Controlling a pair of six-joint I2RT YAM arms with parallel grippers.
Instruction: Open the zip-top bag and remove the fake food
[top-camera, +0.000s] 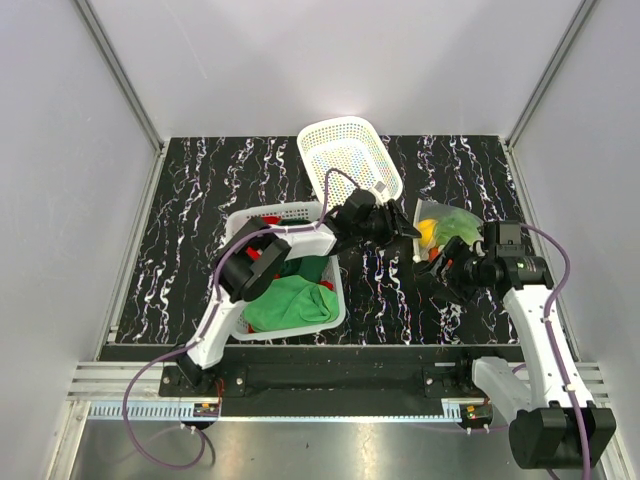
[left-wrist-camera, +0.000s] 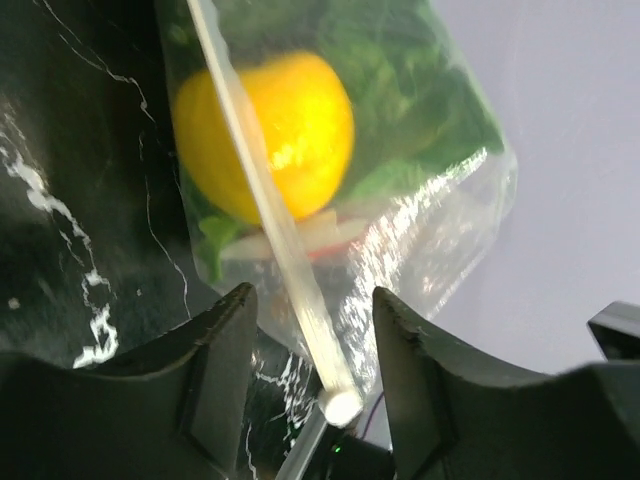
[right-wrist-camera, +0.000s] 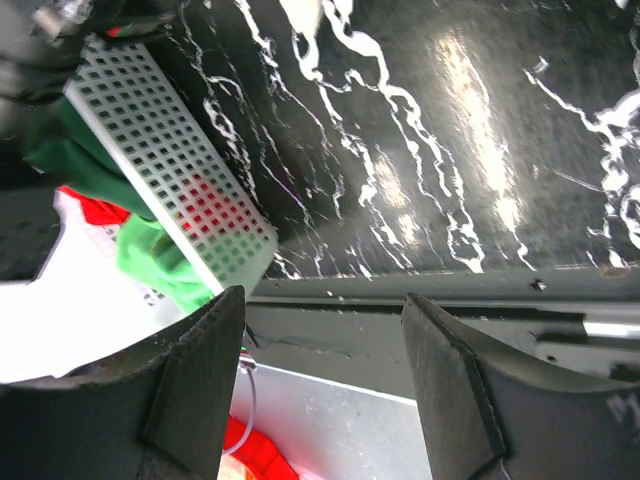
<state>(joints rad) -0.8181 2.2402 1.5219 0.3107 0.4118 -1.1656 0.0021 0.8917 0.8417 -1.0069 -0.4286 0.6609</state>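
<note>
**Half-seen things**

Saw the zip-top bag (left-wrist-camera: 435, 225) cut off at the left wrist view's top edge, lettuce (left-wrist-camera: 400, 80) blurred. From above, lost its near end behind the right gripper (top-camera: 445, 272). Saw the white basket (right-wrist-camera: 170, 170) cropped in the right wrist view.

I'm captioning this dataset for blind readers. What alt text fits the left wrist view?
A clear zip-top bag holding a yellow ball and green lettuce fills the view, its zip strip running down between the left gripper's two open black fingers. Black marbled table lies to the left.
</note>
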